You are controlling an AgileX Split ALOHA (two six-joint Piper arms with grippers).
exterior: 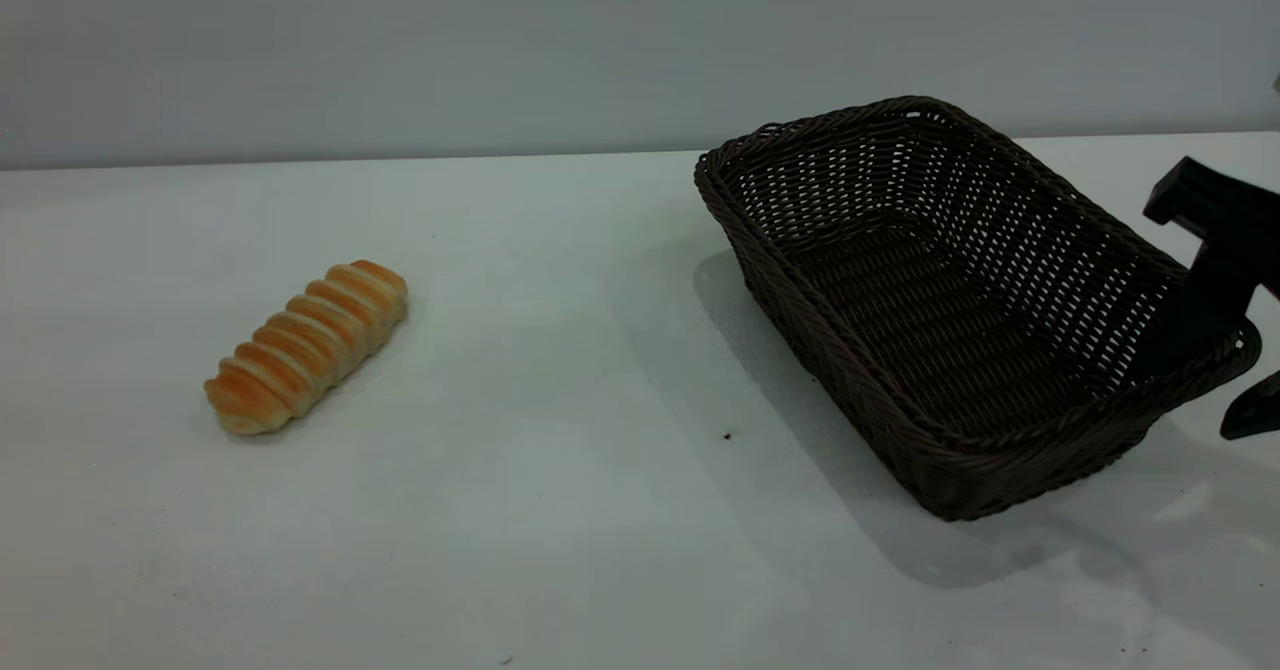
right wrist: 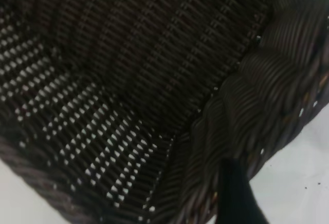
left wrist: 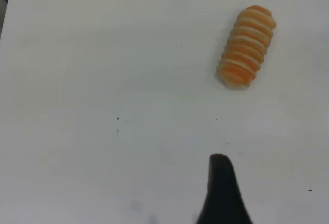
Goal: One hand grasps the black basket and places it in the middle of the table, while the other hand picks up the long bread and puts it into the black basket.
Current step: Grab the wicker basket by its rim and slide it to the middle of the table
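The broad plain white bench [exterior: 560, 510] spreads across the front of the exterior view, bare but for a few tiny dark specks, one of them lying between the two task things.

At the near right stands the large rectangular dark brown-black woven wicker basket [exterior: 960, 310] with sloping openwork sides and a braided rim. It sits angled on the bench, one corner pointing toward the camera, with shadow on the bench along its left side. Nothing lies inside it.

At the basket's right end the right claw [exterior: 1215, 350], tapered and black, straddles the braided rim: one finger [exterior: 1205, 305] reaches down inside the wall, the other [exterior: 1252, 412] shows outside it, just beyond the corner. It is not pinching the basket's rim. The right wrist view looks straight down into the weave, with one dark fingertip [right wrist: 235, 193] against the thick braid at the corner.

At the left, well apart from the basket, lies the small elongated golden-orange bread roll [exterior: 307, 346] with pale cream crosswise stripes, flat on the bench and set diagonally.

The left claw [left wrist: 222, 190] shows only in its own wrist view, as a single black finger hovering above the bench, short of the roll [left wrist: 247, 46] and not touching it. I cannot tell whether it is spread or pressed together.

Farthest back, a plain grey wall [exterior: 500, 40] meets the bench edge.
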